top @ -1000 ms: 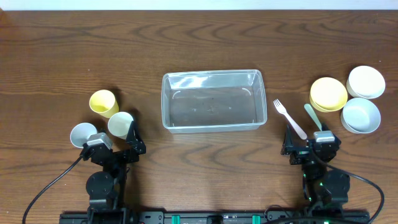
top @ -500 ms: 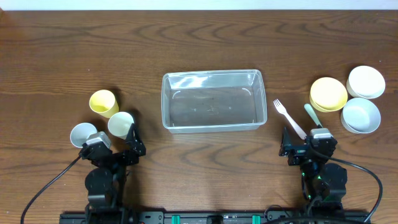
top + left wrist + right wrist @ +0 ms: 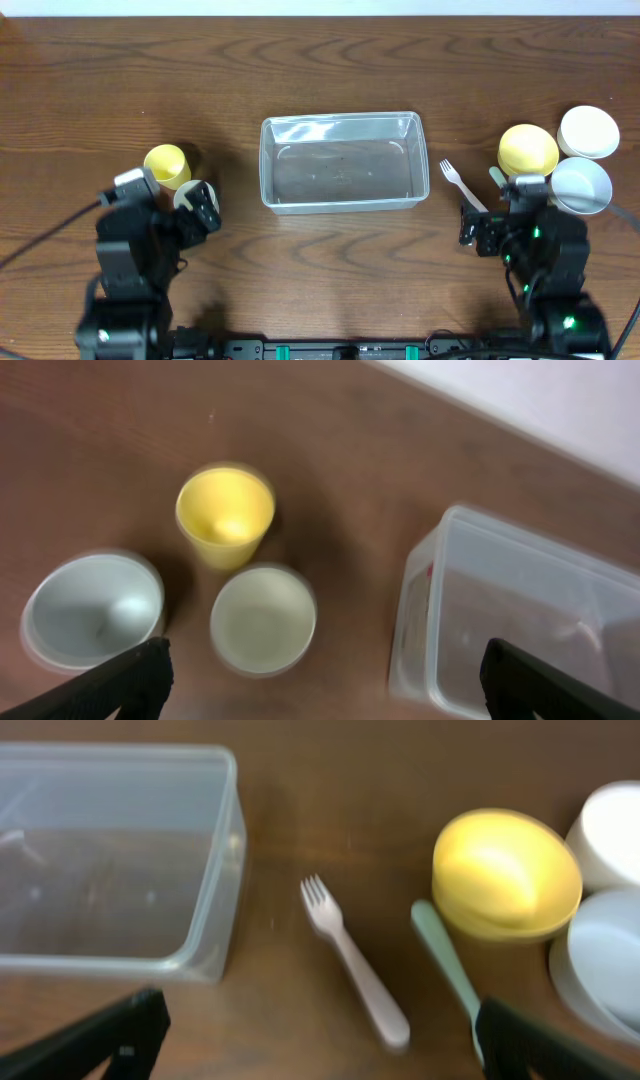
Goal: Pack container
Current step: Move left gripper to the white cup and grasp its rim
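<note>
The clear container (image 3: 340,163) sat at the centre of the table (image 3: 320,60), between the two arms. The left gripper (image 3: 335,680) hovered near a yellow cup (image 3: 225,515), its fingers spread wide apart; the right gripper (image 3: 325,1040), fingers likewise parted, hung just short of a pink fork (image 3: 355,960).

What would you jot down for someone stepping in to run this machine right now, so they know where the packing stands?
Left tool: open, holding nothing, hovering over three cups: yellow cup, cream cup, pale cup.
Right tool: open, holding nothing, hovering over the fork and green utensil, near the yellow bowl, far white bowl and near white bowl.
Container: mid-table, empty.
Done: nothing packed yet.
Left: probably everything, that is cups, cutlery and bowls into the container.
</note>
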### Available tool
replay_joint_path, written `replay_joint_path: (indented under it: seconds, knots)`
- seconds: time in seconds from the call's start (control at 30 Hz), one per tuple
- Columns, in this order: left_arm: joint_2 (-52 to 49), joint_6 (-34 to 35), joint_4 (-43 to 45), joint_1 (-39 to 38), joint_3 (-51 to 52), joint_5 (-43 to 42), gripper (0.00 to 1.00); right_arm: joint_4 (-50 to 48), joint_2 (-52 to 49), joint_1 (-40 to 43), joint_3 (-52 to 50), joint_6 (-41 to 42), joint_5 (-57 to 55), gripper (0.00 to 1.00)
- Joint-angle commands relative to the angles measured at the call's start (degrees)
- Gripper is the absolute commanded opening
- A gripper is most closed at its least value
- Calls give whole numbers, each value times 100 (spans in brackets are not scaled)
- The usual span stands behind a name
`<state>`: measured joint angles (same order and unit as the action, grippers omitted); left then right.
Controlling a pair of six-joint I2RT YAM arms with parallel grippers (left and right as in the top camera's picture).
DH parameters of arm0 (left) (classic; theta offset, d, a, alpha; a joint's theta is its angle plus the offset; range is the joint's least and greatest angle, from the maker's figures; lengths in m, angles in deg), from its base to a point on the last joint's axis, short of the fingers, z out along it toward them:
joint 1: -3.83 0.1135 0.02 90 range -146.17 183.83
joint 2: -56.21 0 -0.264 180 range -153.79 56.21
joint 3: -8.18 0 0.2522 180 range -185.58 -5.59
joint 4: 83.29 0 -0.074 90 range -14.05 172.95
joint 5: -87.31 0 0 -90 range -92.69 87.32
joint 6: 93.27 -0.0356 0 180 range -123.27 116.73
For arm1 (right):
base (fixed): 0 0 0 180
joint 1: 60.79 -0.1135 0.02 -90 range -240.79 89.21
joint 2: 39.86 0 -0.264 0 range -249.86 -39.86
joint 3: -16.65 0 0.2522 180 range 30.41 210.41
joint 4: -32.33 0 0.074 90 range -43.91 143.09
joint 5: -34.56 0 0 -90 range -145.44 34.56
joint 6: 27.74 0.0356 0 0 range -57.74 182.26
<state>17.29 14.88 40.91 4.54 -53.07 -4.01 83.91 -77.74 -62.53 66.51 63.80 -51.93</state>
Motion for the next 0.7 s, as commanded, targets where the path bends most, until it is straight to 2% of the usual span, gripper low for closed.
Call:
replay_joint_path:
  seconds: [0.0,0.13,0.23,0.67]
  knots:
    - [-824,-74,-713,13,-1003,-7,98,651,-885,-9,957,166,111,99]
    - [-1880,-470,-2039,13,-2159,-411,98,1939,-2028,-9,2120,164,306,99]
    - [-2448,-501,-2612,13,-2708,-450,98,2494,-2629,-11,2730,149,728,99]
    - [-3987,-699,-2367,13,-2771,-382,98,2632,-3386,-9,2883,79,439,99]
